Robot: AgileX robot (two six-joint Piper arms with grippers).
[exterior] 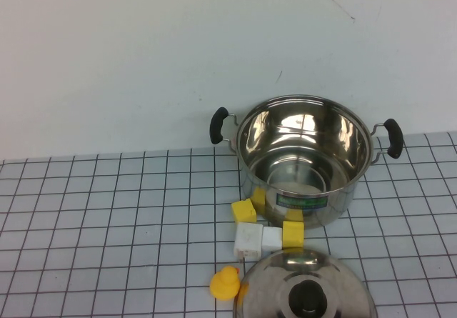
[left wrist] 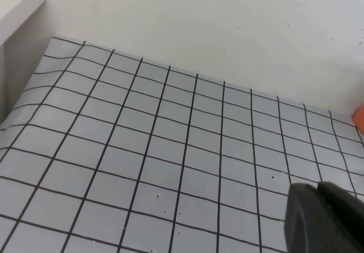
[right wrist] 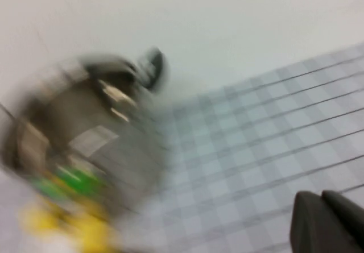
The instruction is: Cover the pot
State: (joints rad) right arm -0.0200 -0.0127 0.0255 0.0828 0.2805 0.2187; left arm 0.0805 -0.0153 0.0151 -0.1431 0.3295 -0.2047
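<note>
The steel pot [exterior: 305, 157] stands open and uncovered at the back right of the gridded table, with black side handles and a green label [exterior: 301, 201] on its front. The domed steel lid [exterior: 307, 286] with a black knob lies on the table at the front edge, in front of the pot. Neither arm shows in the high view. My left gripper [left wrist: 318, 193] is shut and empty over bare grid mat. My right gripper [right wrist: 321, 199] is shut and empty, and the pot [right wrist: 85, 128] appears blurred beyond it in the right wrist view.
Yellow blocks [exterior: 243, 210] and white blocks [exterior: 248, 239] lie between the pot and the lid. A yellow rubber duck [exterior: 225, 284] sits left of the lid. A white wall rises behind the table. An orange thing [left wrist: 358, 116] shows at the edge of the left wrist view.
</note>
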